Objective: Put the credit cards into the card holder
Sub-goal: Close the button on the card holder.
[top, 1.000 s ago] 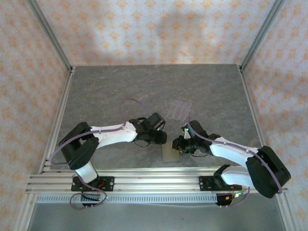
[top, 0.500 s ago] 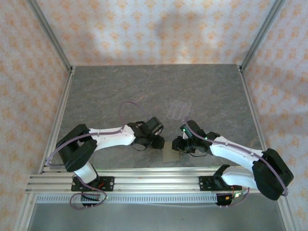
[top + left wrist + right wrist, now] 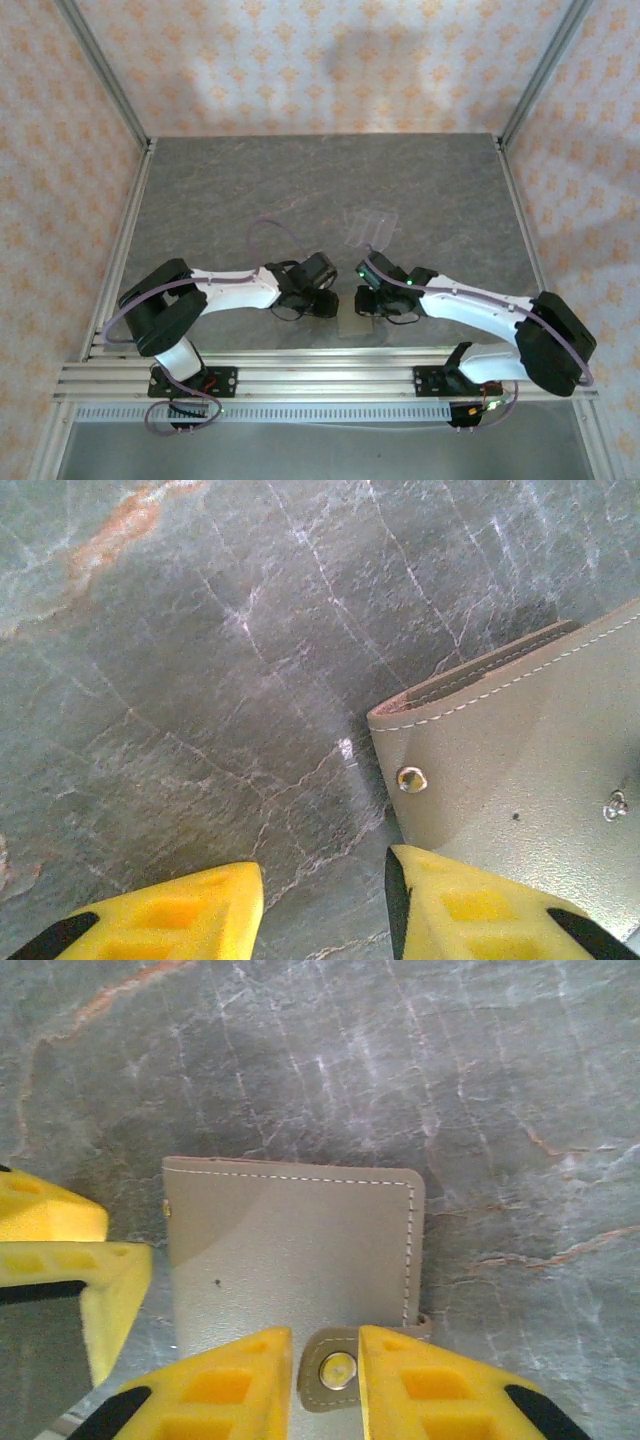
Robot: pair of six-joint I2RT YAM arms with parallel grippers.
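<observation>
Your left gripper (image 3: 320,885) is open beside the card holder (image 3: 290,1240). Your right gripper (image 3: 326,1348) straddles its snap (image 3: 336,1370), and you can't tell if it pinches. A clear rack (image 3: 372,228) stands behind the holder.

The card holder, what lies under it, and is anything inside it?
The card holder lies flat on the grey table, closed. Its cover hides the inside, so its contents cannot be seen.

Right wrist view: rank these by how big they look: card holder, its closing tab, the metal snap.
1. card holder, largest by far
2. closing tab, judging by the part that shows
3. metal snap, smallest, sitting on the tab
</observation>
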